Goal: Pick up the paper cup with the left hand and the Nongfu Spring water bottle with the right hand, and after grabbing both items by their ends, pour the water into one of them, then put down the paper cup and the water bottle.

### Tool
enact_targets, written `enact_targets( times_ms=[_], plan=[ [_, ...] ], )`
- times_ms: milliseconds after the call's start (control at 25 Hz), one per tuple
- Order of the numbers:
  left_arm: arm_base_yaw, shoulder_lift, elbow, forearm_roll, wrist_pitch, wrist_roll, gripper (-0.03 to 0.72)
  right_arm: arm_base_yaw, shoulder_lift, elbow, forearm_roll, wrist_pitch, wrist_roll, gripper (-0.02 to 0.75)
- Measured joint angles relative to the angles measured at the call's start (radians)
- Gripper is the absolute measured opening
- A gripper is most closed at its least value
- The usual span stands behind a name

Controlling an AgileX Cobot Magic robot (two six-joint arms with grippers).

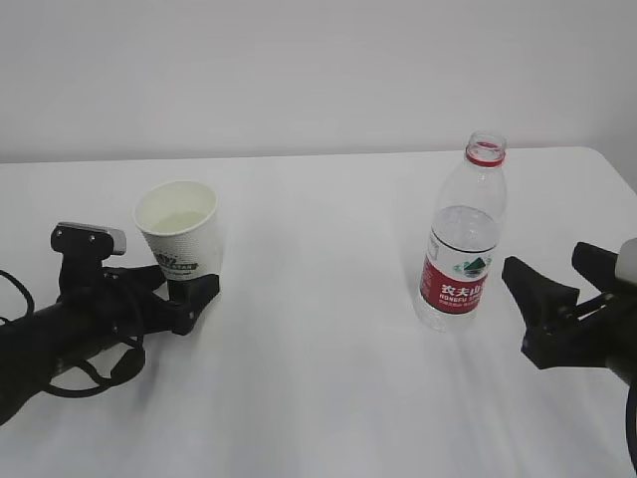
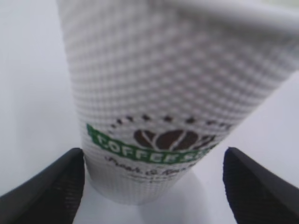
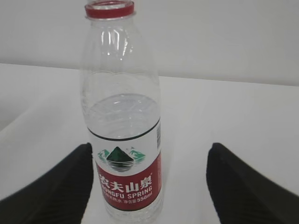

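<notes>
Left tool (image 1: 184,289) open around paper cup (image 1: 179,231), bottle (image 1: 464,239) upright

1. We see the table (image 1: 318,398) carrying everything; the paper cup (image 1: 179,231) stands upright at our nine o'clock.
2. The Nongfu Spring water bottle (image 1: 464,239) stands upright toward three o'clock, well apart from the cup.
3. The left hand (image 1: 184,289) sits at the cup's base, fingers flanking it.
4. The right hand (image 1: 562,279) lies just beyond the bottle, at its three o'clock, apart from it.
</notes>
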Motion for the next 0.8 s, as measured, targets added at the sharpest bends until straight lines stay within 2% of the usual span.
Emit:
enact_targets(
  times_ms=[800],
  plan=[
    [0.000,-0.161,0.123,-0.034,0.002,0.000,0.683,0.000,0.000,0.000,-0.002,0.000,0.000,0.573]
  ],
)
